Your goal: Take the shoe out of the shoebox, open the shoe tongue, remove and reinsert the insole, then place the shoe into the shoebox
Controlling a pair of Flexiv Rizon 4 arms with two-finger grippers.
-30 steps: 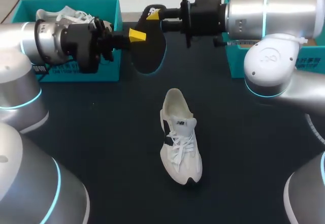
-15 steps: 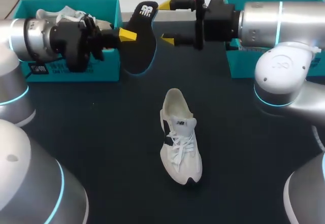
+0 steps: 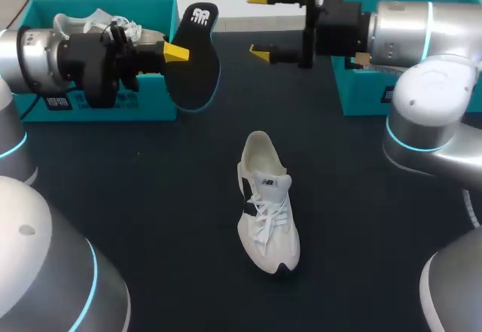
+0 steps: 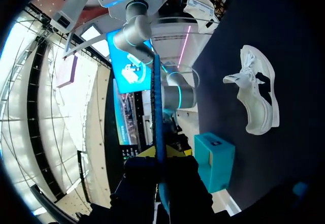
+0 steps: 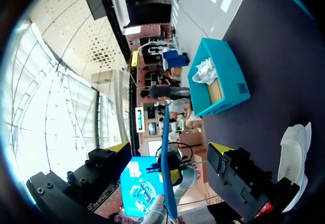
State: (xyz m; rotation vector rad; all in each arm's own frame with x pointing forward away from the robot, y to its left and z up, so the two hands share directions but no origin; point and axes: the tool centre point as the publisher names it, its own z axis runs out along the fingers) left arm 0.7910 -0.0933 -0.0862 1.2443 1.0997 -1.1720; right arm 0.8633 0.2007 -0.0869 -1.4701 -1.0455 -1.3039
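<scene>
While the left gripper (image 3: 177,52) pinches the black insole (image 3: 194,76) aloft near the table's (image 3: 151,196) far edge, the right gripper (image 3: 260,23) stands wide open beside it. It looks light and floppy, probably best held mid-length. The shoe (image 3: 267,204) lies mid-table.

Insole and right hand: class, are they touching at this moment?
Apart. The head view shows a plain strip of table between the insole and the right hand, whose fingers are open.
</scene>
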